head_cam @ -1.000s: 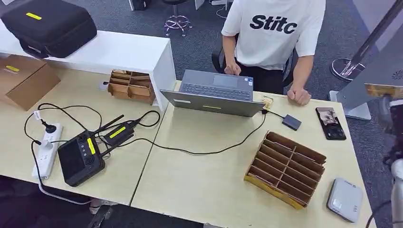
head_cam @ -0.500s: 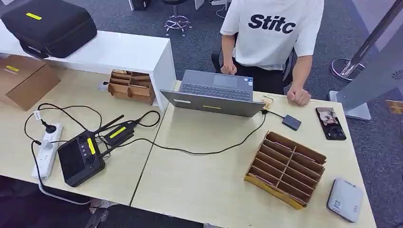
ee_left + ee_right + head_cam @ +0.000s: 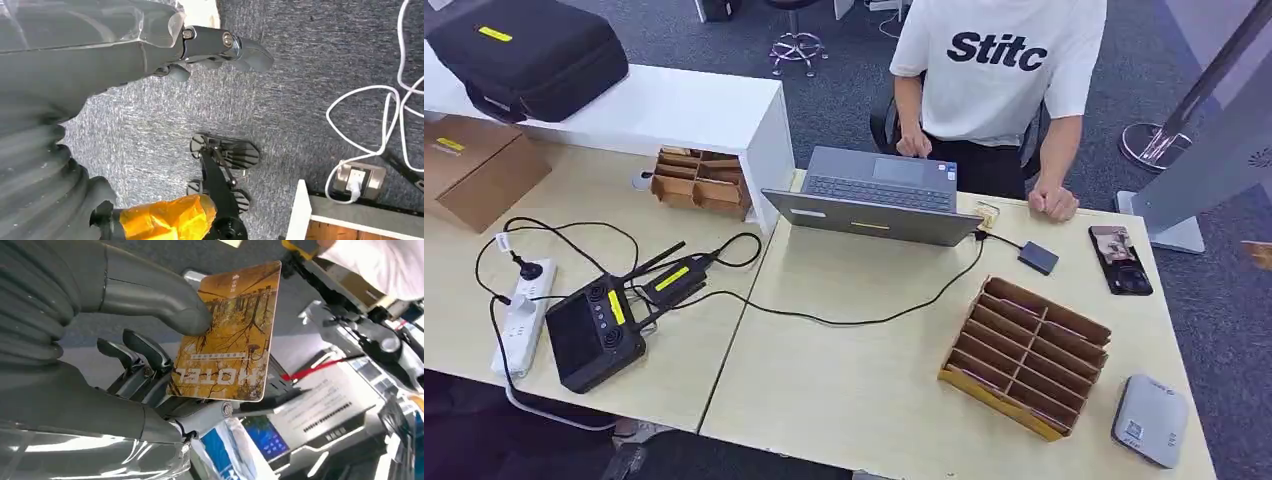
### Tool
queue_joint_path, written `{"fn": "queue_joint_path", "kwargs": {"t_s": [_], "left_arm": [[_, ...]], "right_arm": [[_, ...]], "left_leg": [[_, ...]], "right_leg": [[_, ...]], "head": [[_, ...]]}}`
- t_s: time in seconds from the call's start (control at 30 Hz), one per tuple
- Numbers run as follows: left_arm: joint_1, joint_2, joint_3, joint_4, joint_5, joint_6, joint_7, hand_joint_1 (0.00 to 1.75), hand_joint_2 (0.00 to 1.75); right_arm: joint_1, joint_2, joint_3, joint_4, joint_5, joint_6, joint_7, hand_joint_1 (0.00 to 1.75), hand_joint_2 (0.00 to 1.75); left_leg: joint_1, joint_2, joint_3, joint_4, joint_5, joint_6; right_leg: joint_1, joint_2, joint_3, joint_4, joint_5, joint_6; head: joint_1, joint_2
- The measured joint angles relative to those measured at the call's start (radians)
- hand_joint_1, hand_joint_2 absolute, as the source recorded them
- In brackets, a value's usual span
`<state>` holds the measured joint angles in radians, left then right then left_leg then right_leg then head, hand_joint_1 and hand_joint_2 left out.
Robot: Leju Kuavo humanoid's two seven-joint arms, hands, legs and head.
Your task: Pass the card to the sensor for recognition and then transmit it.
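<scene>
Against the right hand (image 3: 150, 365), hotel key card (image 3: 227, 335) noted: yellow-orange tree print, word "HOTEL" legible, pinched between the thick grey thumb on its printed face and the darker fingers (image 3: 135, 352) behind it; held clear of the table, with blurred equipment and a printed panel in the background. Small orange-brown corner at the right margin of the head view (image 3: 1260, 252), off the table edge over the carpet, probably the same card, not confirmed. Left hand (image 3: 220, 50) recorded hanging over grey carpet, fingers loosely curled, nothing in its grasp; white cable (image 3: 380, 125) and floor socket (image 3: 356, 179) on the carpet nearby. On the light wooden table (image 3: 844, 390), grey card reader (image 3: 1150, 420) lying flat near the front right corner, just beside a slotted cardboard organiser (image 3: 1026, 355). Open grey laptop (image 3: 874, 195) at the far edge, black cable running from it across the table. Small dark adapter (image 3: 1037, 257) and black smartphone (image 3: 1120, 260) toward the right side, well apart from the reader. Black handheld controller (image 3: 592, 335) and white power strip (image 3: 522, 315) on the adjoining table to the left. Person in a white T-shirt (image 3: 999, 60) sitting behind the laptop, one hand at its keyboard, the other fist resting on the table edge.
</scene>
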<state>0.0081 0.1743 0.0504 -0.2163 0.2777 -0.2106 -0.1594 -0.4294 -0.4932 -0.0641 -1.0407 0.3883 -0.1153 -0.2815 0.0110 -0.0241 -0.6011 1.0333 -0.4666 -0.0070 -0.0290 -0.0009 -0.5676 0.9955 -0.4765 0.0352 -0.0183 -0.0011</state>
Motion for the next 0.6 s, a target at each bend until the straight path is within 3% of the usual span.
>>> {"fn": "queue_joint_path", "kwargs": {"t_s": [0.13, 0.6], "left_arm": [[0.006, 0.005, 0.008, 0.002, 0.003, -0.003, -0.002, 0.0, 1.75], [0.006, 0.005, 0.014, 0.008, 0.005, -0.005, -0.006, 0.0, 1.75]], "right_arm": [[0.014, -0.025, -0.002, 0.015, 0.0, 0.042, 0.003, 1.75, 1.75], [0.019, -0.045, -0.004, 0.038, 0.003, 0.067, 0.007, 1.75, 1.75]], "left_leg": [[0.0, 0.0, 0.0, 0.0, 0.0, 0.0], [0.0, 0.0, 0.0, 0.0, 0.0, 0.0]], "right_leg": [[0.0, 0.0, 0.0, 0.0, 0.0, 0.0], [0.0, 0.0, 0.0, 0.0, 0.0, 0.0]], "head": [[0.0, 0.0], [0.0, 0.0]]}}
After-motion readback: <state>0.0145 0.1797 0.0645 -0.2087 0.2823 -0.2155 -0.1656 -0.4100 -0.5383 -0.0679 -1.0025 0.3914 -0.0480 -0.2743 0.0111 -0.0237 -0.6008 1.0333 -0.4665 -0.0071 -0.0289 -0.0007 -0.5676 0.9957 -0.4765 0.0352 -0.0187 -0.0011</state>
